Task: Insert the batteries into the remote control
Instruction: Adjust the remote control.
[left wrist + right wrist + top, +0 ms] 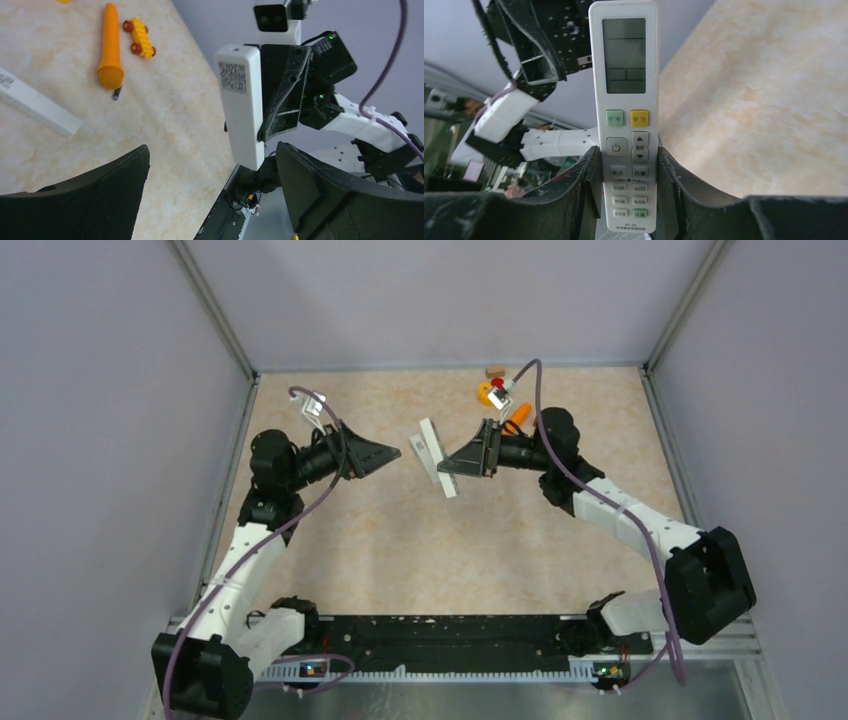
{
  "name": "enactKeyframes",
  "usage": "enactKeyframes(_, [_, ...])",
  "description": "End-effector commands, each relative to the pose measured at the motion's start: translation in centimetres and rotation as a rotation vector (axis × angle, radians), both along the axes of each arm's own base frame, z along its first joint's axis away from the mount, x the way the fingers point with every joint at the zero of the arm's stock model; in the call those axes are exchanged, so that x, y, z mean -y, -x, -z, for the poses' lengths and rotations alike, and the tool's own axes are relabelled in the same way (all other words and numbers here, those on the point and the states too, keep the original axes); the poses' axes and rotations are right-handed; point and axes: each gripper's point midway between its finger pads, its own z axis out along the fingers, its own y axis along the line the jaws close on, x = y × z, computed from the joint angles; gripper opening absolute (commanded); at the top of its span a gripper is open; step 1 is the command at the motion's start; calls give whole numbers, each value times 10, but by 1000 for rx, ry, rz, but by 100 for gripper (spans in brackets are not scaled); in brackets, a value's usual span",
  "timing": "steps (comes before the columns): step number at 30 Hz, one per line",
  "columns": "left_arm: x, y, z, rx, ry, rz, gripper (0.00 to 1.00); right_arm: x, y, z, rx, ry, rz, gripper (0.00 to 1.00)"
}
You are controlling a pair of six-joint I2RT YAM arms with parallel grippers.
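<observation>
A button-faced remote [625,100] sits aloft; carrot toy [111,47] lies beside yellow toy car [140,37].

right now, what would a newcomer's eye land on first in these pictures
The white air-conditioner remote, clamped by its lower end in the right claw and held clear of the table, shows its blank screen and buttons to the right wrist camera. The left claw hangs wide open just opposite its back. On the table beyond lie an orange carrot toy and a small yellow toy train.

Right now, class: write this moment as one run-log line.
right gripper: shut on button-face remote, lifted | left gripper: open, empty | slim white remote: lying on table
</observation>
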Motion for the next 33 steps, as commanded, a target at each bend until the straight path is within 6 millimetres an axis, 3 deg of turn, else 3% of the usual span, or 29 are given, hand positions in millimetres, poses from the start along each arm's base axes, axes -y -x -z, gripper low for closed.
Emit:
enactKeyframes(1, [14,27,-64,230,86,139,99,-21,34,-61,121,-183,-201,17])
enactKeyframes(7, [28,28,-63,183,124,189,98,-47,47,-64,80,-190,-305,17])
enactKeyframes(10, [30,30,-67,171,154,202,92,-53,46,-65,66,-200,-314,16])
enactKeyframes(12, [31,28,-65,140,165,200,81,-55,47,-67,56,-217,-329,16])
enactKeyframes(20, [35,18,-44,7,204,201,53,-69,48,-50,-15,-165,-387,15])
enactKeyframes(25, [36,6,-29,-61,144,186,16,-73,38,-34,-30,-106,-343,14])
enactKeyframes(26, [35,3,-21,-101,118,167,6,-73,35,-33,-22,-97,-327,17])
enactKeyframes(27, [34,0,-16,-119,97,147,0,-73,31,-30,-9,-83,-297,27])
enactKeyframes(31, [25,-14,3,-200,38,32,0,-63,6,-13,93,25,-99,72])
enactKeyframes(33, [19,-22,16,-257,10,-43,0,-58,-1,-5,153,77,-21,78])
